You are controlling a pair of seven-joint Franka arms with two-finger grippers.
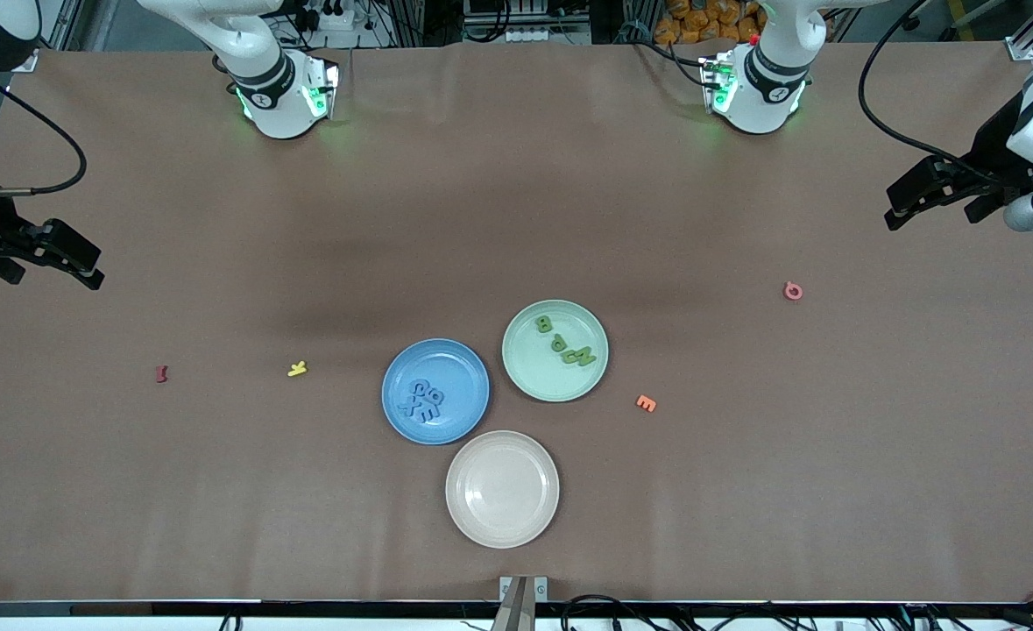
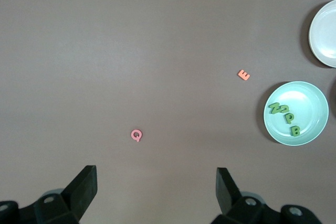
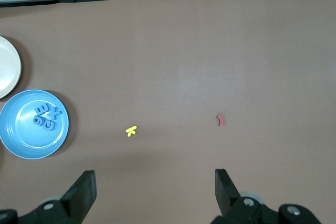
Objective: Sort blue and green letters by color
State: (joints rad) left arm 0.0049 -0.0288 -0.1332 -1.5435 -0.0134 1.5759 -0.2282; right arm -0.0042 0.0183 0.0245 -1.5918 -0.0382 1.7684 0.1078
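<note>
Several blue letters [image 1: 422, 399] lie piled in the blue plate [image 1: 459, 368], also seen in the right wrist view as blue letters [image 3: 46, 116]. Several green letters [image 1: 566, 344] lie in the pale green plate [image 1: 534, 372] beside it; the left wrist view shows these green letters [image 2: 286, 117] too. My left gripper [image 1: 893, 209] hangs open and empty over the left arm's end of the table, with bare cloth under it [image 2: 156, 174]. My right gripper [image 1: 95, 270] hangs open and empty over the right arm's end [image 3: 155, 177].
An empty whitish plate [image 1: 502, 488] sits nearer the front camera than the two coloured plates. Loose on the cloth: a yellow K [image 1: 297, 369], a dark red character [image 1: 162, 374], an orange E [image 1: 646, 403] and a pink character [image 1: 793, 291].
</note>
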